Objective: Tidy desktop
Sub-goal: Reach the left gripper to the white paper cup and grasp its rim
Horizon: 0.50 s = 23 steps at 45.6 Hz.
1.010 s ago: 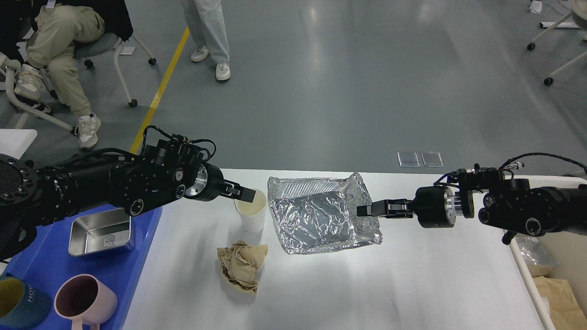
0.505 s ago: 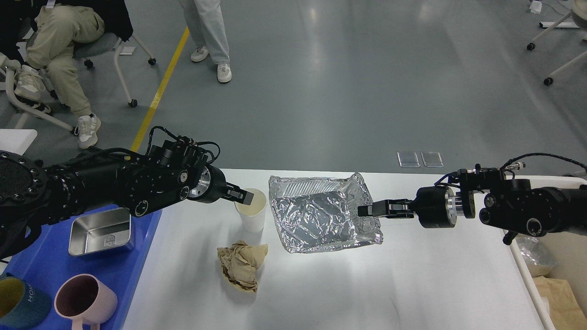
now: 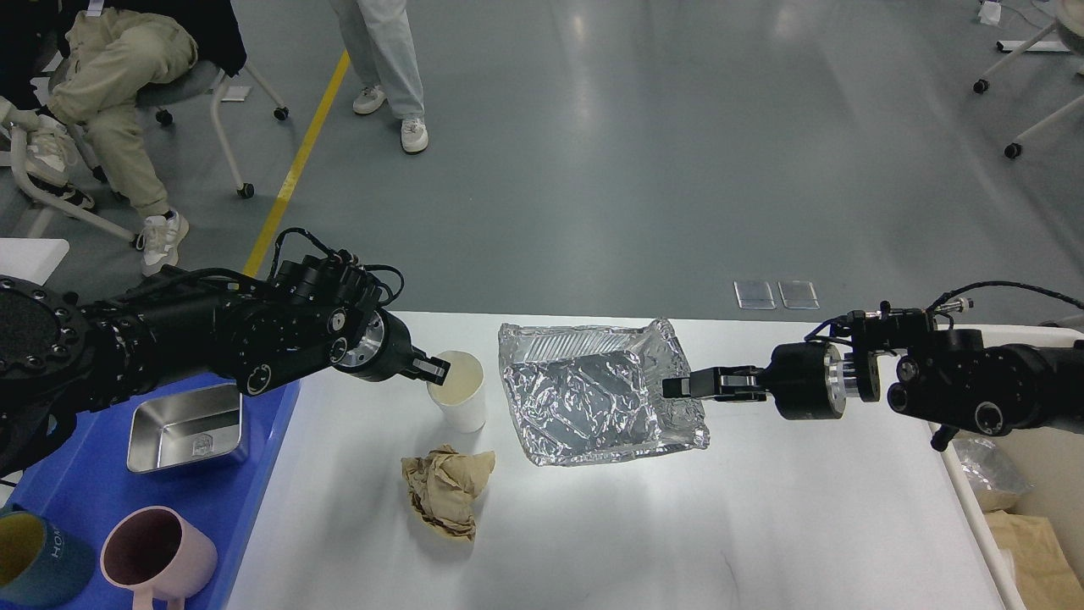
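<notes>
The white desktop point(image 3: 677, 525) fills the lower middle of the head view. A white paper cup point(image 3: 460, 400) stands on it at the left, leaning slightly left. My left gripper point(image 3: 436, 368) is shut on the cup's left rim. A crumpled silver foil tray point(image 3: 584, 394) hangs above the desk at the centre. My right gripper point(image 3: 677, 387) is shut on the tray's right edge. A ball of crumpled brown paper point(image 3: 446, 490) lies in front of the cup, apart from both grippers.
A blue plastic tray point(image 3: 246, 474) at the left holds a steel container point(image 3: 185, 428), a pink mug point(image 3: 157, 555) and a teal mug point(image 3: 38, 559). A cream bin point(image 3: 987, 517) with a plastic bag sits at the right edge. People and wheeled chairs are on the floor beyond.
My left gripper has drawn back to the left with the cup's rim, and the cup has shifted and leaned left. The foil tray and right gripper barely moved.
</notes>
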Available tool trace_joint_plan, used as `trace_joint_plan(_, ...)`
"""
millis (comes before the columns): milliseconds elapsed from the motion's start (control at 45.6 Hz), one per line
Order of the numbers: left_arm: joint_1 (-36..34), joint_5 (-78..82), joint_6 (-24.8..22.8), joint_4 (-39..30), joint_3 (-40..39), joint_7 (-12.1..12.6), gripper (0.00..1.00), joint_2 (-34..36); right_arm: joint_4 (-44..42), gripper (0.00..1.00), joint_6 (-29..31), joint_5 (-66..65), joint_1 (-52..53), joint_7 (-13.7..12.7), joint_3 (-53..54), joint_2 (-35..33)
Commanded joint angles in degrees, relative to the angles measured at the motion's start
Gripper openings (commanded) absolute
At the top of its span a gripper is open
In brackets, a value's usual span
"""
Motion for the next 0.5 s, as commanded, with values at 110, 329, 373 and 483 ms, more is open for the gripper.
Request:
trace_joint_plan(110,0.2,0.0,-1.6,0.0,0.0,0.0,0.0,0.1,0.0,0.0,0.0,0.0,0.0,0.0,0.0,-0.1)
trace_joint_plan(329,0.0,0.0,-1.6,0.0,-0.1,0.0,0.0,0.1,0.0,0.0,0.0,0.0,0.1,0.0,0.0,0.0)
trace_joint_plan(373,-0.2,0.0,-1.7,0.0,-0.1,-0.1,0.0,0.1,0.0,0.0,0.0,0.0,0.1,0.0,0.0,0.0)
trace_joint_plan(483,-1.2,0.0,-2.9,0.0,-0.6,-0.2,0.0,0.1,0.0,0.0,0.0,0.0,0.1,0.0,0.0,-0.1)
